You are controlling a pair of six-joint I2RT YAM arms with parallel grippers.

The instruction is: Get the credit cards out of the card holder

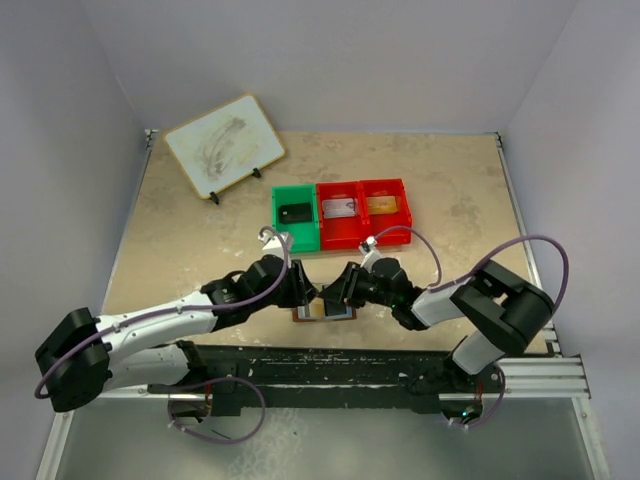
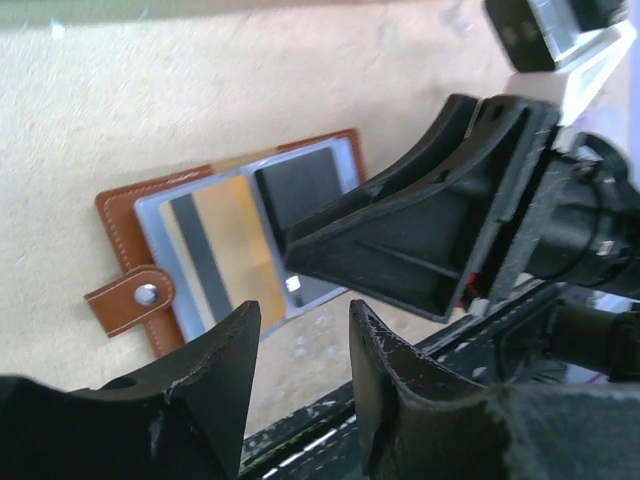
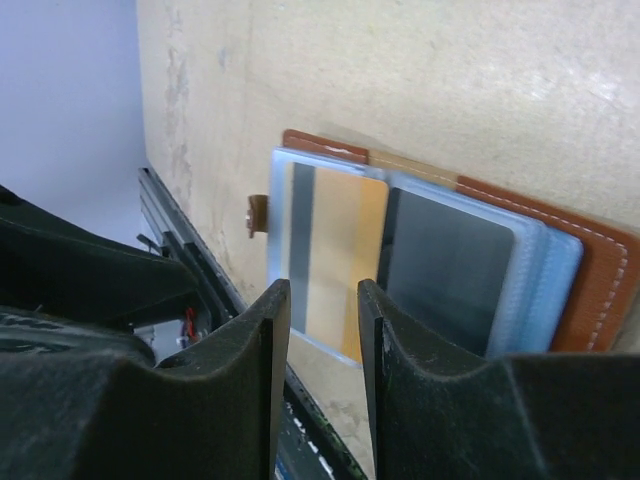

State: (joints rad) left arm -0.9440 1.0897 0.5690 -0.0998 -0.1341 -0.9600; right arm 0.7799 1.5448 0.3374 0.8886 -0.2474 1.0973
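Our left gripper [image 2: 305, 322] and right gripper [image 3: 318, 300] both hang with jaws partly apart, gripping nothing. Each is just over the card holder [image 2: 118, 212], which lies open on the table [image 1: 450, 190] near its front edge, a gold card [image 2: 238, 240] and a dark card [image 2: 300, 185] in its sleeves.
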